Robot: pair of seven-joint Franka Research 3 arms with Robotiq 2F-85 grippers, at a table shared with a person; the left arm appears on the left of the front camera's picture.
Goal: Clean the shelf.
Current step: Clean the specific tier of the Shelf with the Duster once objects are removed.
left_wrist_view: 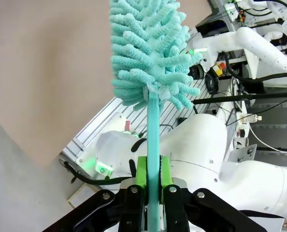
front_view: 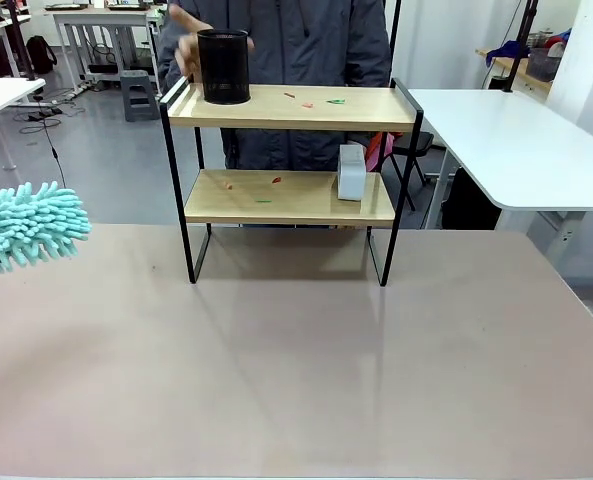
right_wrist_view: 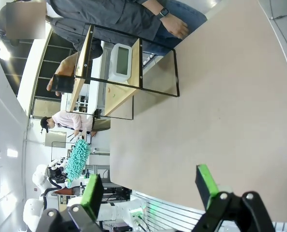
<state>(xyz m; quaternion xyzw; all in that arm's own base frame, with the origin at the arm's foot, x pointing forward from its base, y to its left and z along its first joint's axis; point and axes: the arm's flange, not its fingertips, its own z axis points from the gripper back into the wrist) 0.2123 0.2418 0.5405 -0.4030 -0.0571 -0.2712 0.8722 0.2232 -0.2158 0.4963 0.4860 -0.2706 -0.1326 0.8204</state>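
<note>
The shelf [front_view: 371,112] stands upright at the far middle of the table. Small red and green scraps [front_view: 276,180] lie on both of its wooden boards. On the top board's left end is a black mesh cup [front_view: 223,66], and a person's hand [front_view: 186,55] is on it. A white box-like object [front_view: 351,172] sits at the right of the lower board. My left gripper [left_wrist_view: 153,175] is shut on the handle of a teal fluffy duster [left_wrist_view: 150,53]; its head shows at the left edge [front_view: 26,230], well left of the shelf. My right gripper [right_wrist_view: 149,188] is open and holds nothing, far from the shelf [right_wrist_view: 109,63].
A person [front_view: 296,40] stands right behind the shelf, with the other hand [right_wrist_view: 174,26] by the table's far edge. A white desk [front_view: 516,140] stands at the right. The brown tabletop [front_view: 296,370] in front of the shelf is bare.
</note>
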